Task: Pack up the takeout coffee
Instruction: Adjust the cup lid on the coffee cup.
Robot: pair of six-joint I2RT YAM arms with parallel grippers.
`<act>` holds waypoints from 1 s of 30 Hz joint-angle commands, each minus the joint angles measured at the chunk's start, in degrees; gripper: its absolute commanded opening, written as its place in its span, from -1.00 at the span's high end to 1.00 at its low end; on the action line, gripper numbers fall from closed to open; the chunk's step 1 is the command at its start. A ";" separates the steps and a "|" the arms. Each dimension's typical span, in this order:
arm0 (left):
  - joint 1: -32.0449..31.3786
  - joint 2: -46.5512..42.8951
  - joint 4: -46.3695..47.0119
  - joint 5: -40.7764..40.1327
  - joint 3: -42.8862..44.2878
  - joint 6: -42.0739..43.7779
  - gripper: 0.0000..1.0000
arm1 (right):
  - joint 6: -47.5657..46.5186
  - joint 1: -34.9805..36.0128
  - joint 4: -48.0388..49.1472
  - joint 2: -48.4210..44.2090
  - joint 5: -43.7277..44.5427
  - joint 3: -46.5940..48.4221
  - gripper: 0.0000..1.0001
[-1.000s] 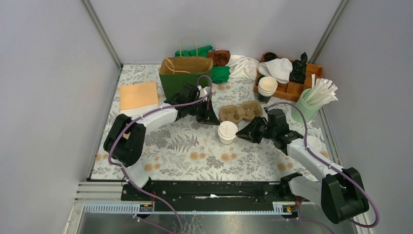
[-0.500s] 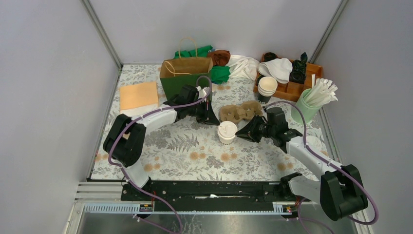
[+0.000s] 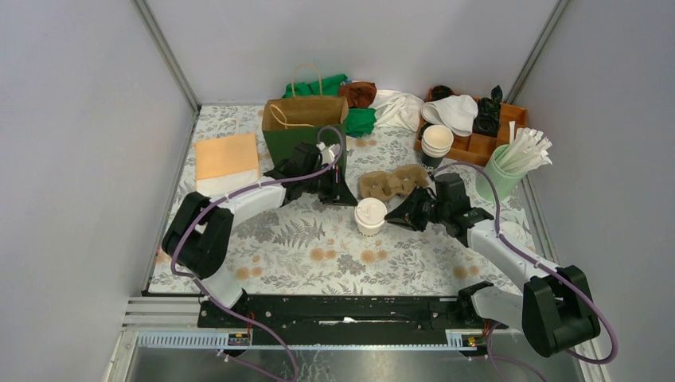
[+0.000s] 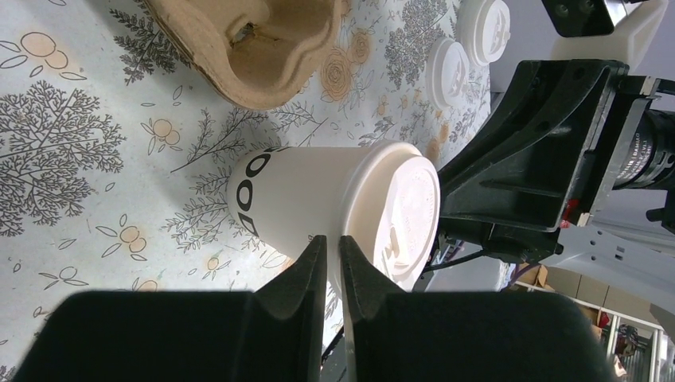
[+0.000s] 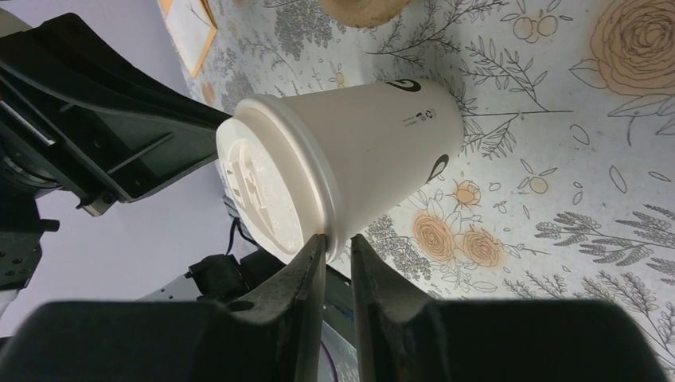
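Takeout coffee [image 3: 371, 215] upright on table [image 3: 302, 239], frame centre. Left fingers [image 4: 306, 274] and right fingers [image 5: 306, 267] clenched on lid rim from opposite sides, likely to press the lid down.

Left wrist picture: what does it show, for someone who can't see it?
A white paper cup with a lid stands on a flowery tablecloth, and the left pincer, nearly closed, reaches the lid's rim; whether it pinches is unclear. The right pincer, black, is close behind the cup, with a brown cup carrier and two loose lids nearby.
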 commanded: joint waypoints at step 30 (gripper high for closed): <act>16.56 -17.86 -50.92 -37.56 44.69 7.87 -0.35 | -24.59 2.09 -31.81 12.14 18.15 46.37 -0.99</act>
